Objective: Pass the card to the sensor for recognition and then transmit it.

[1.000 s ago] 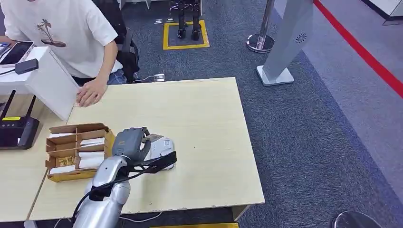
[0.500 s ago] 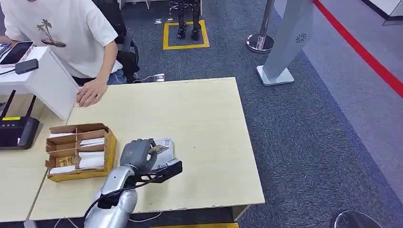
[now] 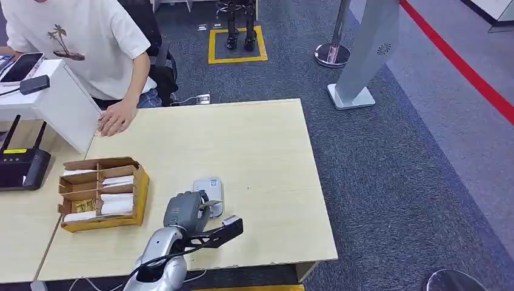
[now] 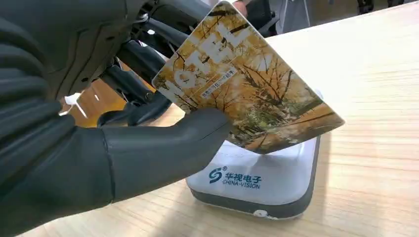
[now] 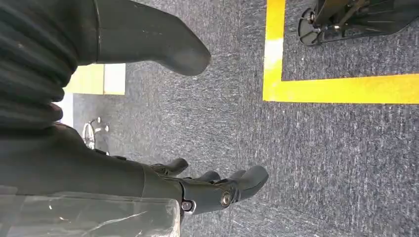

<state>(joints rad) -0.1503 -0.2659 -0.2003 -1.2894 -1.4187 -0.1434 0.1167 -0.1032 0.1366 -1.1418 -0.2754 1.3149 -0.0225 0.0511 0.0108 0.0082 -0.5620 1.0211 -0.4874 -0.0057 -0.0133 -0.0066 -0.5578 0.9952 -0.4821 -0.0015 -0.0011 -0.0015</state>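
My left hand (image 3: 185,212) pinches a card (image 4: 247,89) printed with yellow autumn trees between thumb and fingers. The card (image 3: 206,206) hangs tilted just above the near end of the white card sensor (image 3: 208,189), a flat pad with a blue logo (image 4: 262,180) lying on the wooden table (image 3: 267,157). Whether the card touches the pad I cannot tell. My right hand (image 5: 217,190) hangs over grey carpet with its fingers apart and nothing in it.
A cardboard box (image 3: 103,194) with compartments holding more cards stands left of the sensor. A person in a white shirt (image 3: 79,42) sits at the far left, one hand (image 3: 115,123) resting on the table. A black router (image 3: 21,167) sits on the neighbouring desk.
My left hand has come down and to the right with the card, which is now low over the sensor's near end, and most of the pad now shows.
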